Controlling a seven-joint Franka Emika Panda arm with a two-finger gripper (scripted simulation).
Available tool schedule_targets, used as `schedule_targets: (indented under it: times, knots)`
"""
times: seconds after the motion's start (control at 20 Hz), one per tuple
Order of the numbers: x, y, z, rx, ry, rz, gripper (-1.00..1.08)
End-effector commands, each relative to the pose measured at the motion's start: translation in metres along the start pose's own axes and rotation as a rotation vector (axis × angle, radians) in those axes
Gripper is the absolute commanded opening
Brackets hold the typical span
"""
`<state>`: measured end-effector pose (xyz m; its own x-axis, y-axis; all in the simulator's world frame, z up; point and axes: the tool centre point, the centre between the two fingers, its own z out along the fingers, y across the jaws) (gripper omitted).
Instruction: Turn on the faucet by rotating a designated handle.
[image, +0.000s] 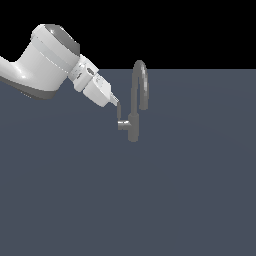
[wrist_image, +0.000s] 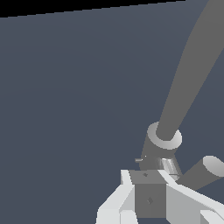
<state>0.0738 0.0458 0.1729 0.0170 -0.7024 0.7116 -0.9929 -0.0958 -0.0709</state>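
Hand (wrist_image: 151, 186) at handle (image: 120, 113), slate floor (image: 125, 200)

Flat dark blue-grey floor (image: 75, 200), small grey faucet (image: 133, 125) standing upright on it

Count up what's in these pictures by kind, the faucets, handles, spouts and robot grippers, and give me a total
Faucets: 1, the faucet standing on the dark floor
Handles: 1, the handle, a thin lever off the post
Spouts: 1, the arched spout
Grippers: 1, the gripper, at the handle
Total: 4
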Motion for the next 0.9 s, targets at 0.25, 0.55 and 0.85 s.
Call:
schedule_targets:
  times: [0.25, 0.55, 0.85]
  knots:
    - [-0.003, 0.001, 0.017, -0.017, -0.005, 0.015, -1.00]
    - [-0.001, 0.012, 0.015, -0.018, -0.004, 0.015, -1.00]
    - [0.003, 0.030, 0.011, -0.018, -0.004, 0.015, -1.00]
